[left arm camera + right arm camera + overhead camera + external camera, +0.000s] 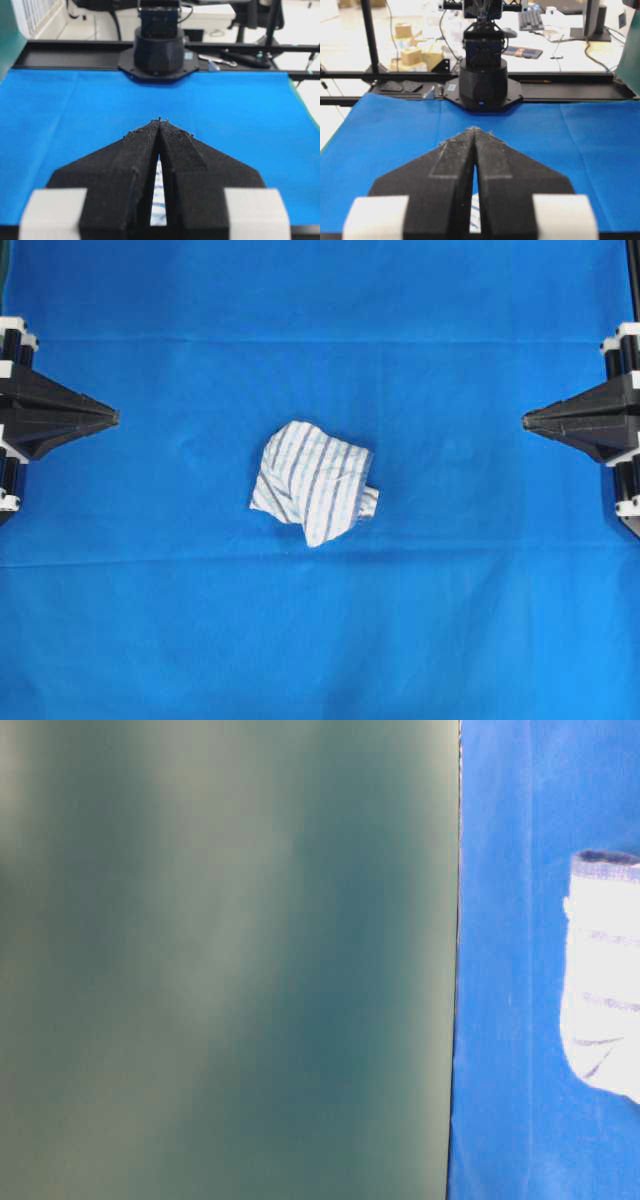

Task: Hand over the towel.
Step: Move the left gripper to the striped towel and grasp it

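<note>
Lying crumpled mid-sheet, the towel (314, 481) sits between both closed, empty end effectors — left end effector (112, 418), right end effector (527, 420) — roughly equidistant, neither clearly nearer.

Wore matte black, wedge-shaped, rough-textured plastic fingers (130, 155) on the left gripper (114, 418), white blocks behind. Matched on the right gripper (526, 420). Stood on round black bases (482, 82).

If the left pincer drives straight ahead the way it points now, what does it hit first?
Hard to say. The shut left pincer points across the blue sheet toward the middle; its line passes just beyond the crumpled towel's far edge, and it is well above the table, so it might miss.
</note>
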Tool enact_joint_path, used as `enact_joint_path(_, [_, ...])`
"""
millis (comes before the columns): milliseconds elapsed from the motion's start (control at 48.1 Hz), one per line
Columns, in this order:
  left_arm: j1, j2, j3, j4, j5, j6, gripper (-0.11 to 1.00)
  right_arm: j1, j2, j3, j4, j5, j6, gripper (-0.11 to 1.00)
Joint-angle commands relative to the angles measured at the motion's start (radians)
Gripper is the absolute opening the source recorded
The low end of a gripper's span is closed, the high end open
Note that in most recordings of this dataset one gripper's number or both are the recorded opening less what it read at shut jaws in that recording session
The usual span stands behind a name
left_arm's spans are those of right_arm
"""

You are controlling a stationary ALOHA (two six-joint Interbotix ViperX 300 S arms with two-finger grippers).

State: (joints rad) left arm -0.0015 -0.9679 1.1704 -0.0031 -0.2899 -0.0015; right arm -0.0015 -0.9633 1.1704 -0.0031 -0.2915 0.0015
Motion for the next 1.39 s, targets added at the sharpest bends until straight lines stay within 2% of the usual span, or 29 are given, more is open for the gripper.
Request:
enact_joint_path(0, [-0.006, 0.012, -0.014, -0.008, -0.006, 0.012, 0.00, -0.003, 0.006, -0.031, -0.002, -0.006, -0.011, 0.00])
enact_joint_path(229, [-0.014, 0.074, -0.029, -0.011, -0.080, 0.012, 0.00, -0.005, 0.032, -0.051, -0.028, 0.040, -0.011, 0.00])
enact_joint_path(395, [-0.012, 0.221, -0.080, -0.011, -0.144, 0.014, 0.00, -0.005, 0.032, -0.052, -0.028, 0.044, -0.011, 0.00])
enact_joint_path(582, [-0.012, 0.396, -0.161, -0.011, -0.156, 0.011, 0.03, -0.005, 0.032, -0.052, -0.028, 0.051, -0.011, 0.00])
enact_joint_path(686, [-0.014, 0.488, -0.207, -0.014, -0.150, -0.002, 0.25, -0.006, 0.032, -0.052, -0.028, 0.057, -0.009, 0.00])
enact_joint_path(852, [-0.021, 0.638, -0.299, -0.014, -0.091, -0.005, 0.75, -0.005, 0.035, -0.051, -0.028, 0.072, -0.006, 0.00])
enact_joint_path(935, [-0.023, 0.733, -0.357, -0.014, -0.028, -0.005, 0.90, -0.005, 0.038, -0.049, -0.026, 0.078, -0.006, 0.00])
enact_joint_path(977, [-0.021, 0.778, -0.387, -0.014, 0.002, -0.005, 0.93, -0.006, 0.040, -0.049, -0.028, 0.081, -0.006, 0.00])
enact_joint_path(1185, [-0.021, 0.983, -0.532, -0.015, 0.132, 0.006, 0.93, -0.005, 0.057, -0.046, -0.026, 0.086, -0.006, 0.00])
enact_joint_path(1372, [-0.018, 1.106, -0.592, -0.014, 0.155, 0.011, 0.93, -0.006, 0.069, -0.043, -0.026, 0.089, -0.006, 0.00])
